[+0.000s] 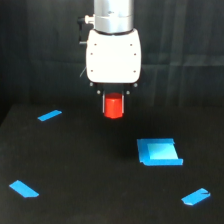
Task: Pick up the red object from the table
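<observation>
on the far left of the exterior view i see a blue tape strip (pixel 24 189) low on the black table (pixel 75 165), and another blue strip (pixel 49 115) farther back. neither matters for the pick.

moving toward the middle, the arm hangs straight down, its white housing (pixel 113 55) over the end effector (pixel 113 102). the red block (pixel 113 107) sits right under it, its top tucked up between the dark finger stubs. from my seat it looks lifted clear of the table, with dark space beneath it, though with no visible shadow i can't be fully certain. i judge the end effector is clenched on the red block, gripping its upper part with the lower part hanging free.

as for handling, i'd guess the block is light, rigid and not fragile, probably plastic or wood. its faceted sides look smooth, so it could twist or slip if the fingers land on edges instead of flat faces. the best hold is across two opposite flats, near mid height. the current grip looks high on the block, so i'd move gently.

to the right, a blue square patch (pixel 159 152) lies on the table, well apart from the block, and a last blue strip (pixel 196 197) sits near the right corner.
</observation>
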